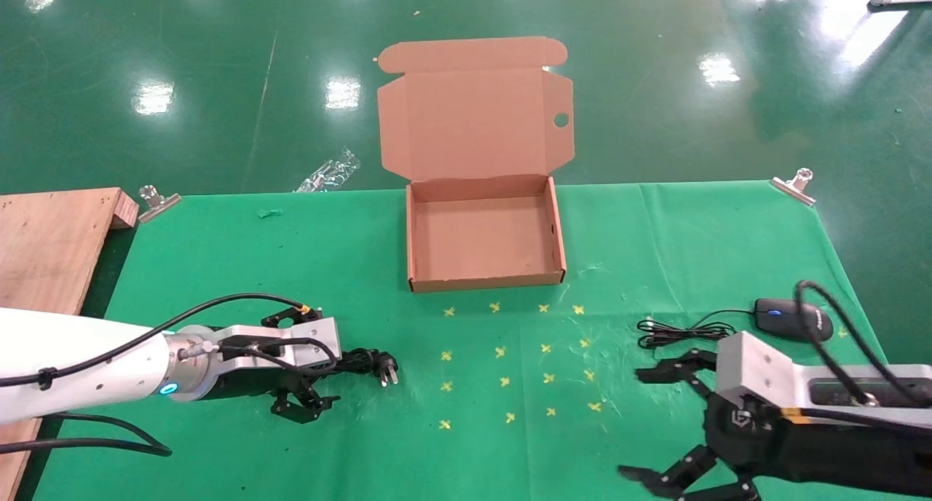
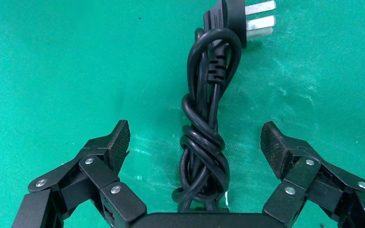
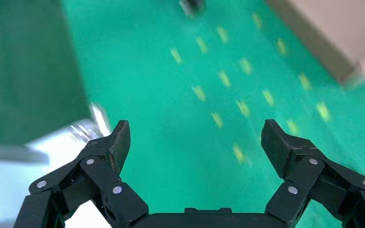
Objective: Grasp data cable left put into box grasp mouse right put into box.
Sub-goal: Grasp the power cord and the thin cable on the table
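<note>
Head view gives me the left gripper (image 1: 302, 363) low at the lower left of the frame, straddling the data cable (image 1: 364, 361), whose plug points toward frame centre. On my left wrist view the jaws stand wide apart, one finger (image 2: 116, 145) on each side of the knotted cable (image 2: 205, 142), neither touching it. My right gripper (image 1: 655, 424) sits at the lower right, jaws spread, holding nothing. I see the mouse (image 1: 794, 319) just beyond it, and the box (image 1: 484, 231) open at upper centre, apart from both.
</note>
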You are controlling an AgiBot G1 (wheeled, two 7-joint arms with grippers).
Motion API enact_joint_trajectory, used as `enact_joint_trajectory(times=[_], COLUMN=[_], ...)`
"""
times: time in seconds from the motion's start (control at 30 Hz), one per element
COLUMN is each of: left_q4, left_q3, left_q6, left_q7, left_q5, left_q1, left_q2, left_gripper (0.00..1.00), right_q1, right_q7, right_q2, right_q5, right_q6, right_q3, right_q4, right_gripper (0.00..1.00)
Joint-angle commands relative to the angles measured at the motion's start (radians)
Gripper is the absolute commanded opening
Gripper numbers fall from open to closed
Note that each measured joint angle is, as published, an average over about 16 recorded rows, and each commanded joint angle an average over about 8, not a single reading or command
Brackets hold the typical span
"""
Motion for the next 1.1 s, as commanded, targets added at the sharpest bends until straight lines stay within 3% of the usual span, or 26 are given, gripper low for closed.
enact_joint_trajectory(times=[0.03, 0.23, 0.47, 0.73, 1.0, 1.03, 1.1], left_q4=[0.001, 0.001, 0.001, 0.001, 0.001, 0.001, 0.001], left_q3=[0.0, 0.0, 0.0, 0.0, 0.0, 0.0, 0.0], left_q6=[0.0, 0.0, 0.0, 0.0, 0.0, 0.0, 0.0], left_q7=[0.001, 0.001, 0.001, 0.001, 0.001, 0.001, 0.001], left_q5=[0.0, -0.001, -0.001, -0.001, -0.001, -0.001, -0.001], left_q1=[0.0, 0.0, 0.0, 0.0, 0.0, 0.0, 0.0], left_q2=[0.0, 0.0, 0.0, 0.0, 0.0, 0.0, 0.0], left_gripper=[1.0, 1.0, 1.0, 1.0, 1.0, 0.98, 0.76], right_q1=[0.008, 0.109, 0.254, 0.366, 0.422, 0.426, 0.436], right_q7=[0.014, -0.038, -0.197, -0.383, -0.532, -0.543, -0.565], right_q2=[0.0, -0.079, -0.191, -0.284, -0.34, -0.346, -0.36], right_q5=[-0.083, -0.269, -0.391, -0.436, -0.426, -0.427, -0.432], right_q6=[0.023, 0.055, 0.055, 0.091, 0.138, 0.144, 0.161], right_q3=[-0.025, -0.08, -0.127, -0.144, -0.133, -0.133, -0.134], right_q4=[0.0, -0.133, -0.405, -0.719, -0.945, -0.962, -1.003], right_gripper=[1.0, 1.0, 1.0, 1.0, 1.0, 1.0, 1.0])
